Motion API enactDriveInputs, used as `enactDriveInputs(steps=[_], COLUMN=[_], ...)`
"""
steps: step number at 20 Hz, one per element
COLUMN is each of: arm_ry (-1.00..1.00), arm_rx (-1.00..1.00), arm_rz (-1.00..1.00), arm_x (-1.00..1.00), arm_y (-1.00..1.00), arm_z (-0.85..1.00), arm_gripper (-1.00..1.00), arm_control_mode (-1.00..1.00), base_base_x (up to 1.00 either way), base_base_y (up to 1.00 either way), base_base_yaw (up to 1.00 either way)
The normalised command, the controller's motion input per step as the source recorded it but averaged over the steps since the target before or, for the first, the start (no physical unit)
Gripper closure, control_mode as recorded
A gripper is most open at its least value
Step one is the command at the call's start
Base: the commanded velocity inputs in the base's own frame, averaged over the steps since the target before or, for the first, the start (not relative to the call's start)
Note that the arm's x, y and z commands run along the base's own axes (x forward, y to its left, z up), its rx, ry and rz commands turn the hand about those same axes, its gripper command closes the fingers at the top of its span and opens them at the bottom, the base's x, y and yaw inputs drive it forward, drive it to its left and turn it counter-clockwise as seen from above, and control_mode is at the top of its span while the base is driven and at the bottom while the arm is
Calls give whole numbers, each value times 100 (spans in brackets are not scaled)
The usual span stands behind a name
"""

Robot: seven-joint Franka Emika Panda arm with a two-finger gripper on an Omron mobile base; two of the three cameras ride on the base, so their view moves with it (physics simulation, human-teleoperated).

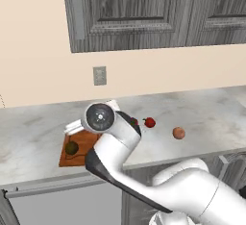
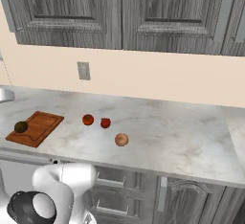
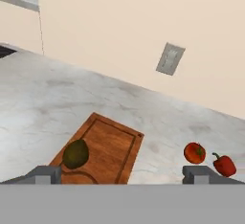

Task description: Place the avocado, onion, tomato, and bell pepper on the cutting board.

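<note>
Right base view: we note the counter (image 2: 167, 137), with the cutting board (image 2: 40, 125) near its left front edge, avocado (image 2: 20, 127) on the board's left end. Tomato (image 2: 87, 119), bell pepper (image 2: 105, 122) mid-counter; onion (image 2: 121, 140) nearer the front. Gripper (image 3: 123, 173) fingers spread, empty.

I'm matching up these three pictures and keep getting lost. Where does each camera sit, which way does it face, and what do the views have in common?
Left base view: behind the arm to its left, facing forward and down at the counter; the white arm rises from the lower right.
Right base view: behind the arm to its right, facing the same counter; the arm's elbow shows at the lower left.
Hand view: on the hand, looking along the open gripper toward the wall.
Shared: all three show the avocado on the cutting board, the tomato and the bell pepper; both base views show the onion.
</note>
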Motion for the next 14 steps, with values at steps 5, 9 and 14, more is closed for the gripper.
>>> enactDriveInputs(steps=[5, 9, 14], arm_ry=[-2, 5, 2], arm_rx=[15, 24, 4], arm_rz=[0, 0, 0], arm_x=[-82, -74, -65], arm_y=[-54, -61, -89], arm_z=[100, 86, 46], arm_gripper=[-100, -100, -100], arm_control_mode=[-100, -100, -100], base_base_x=[0, 0, 0], base_base_y=[0, 0, 0], base_base_yaw=[0, 0, 0])
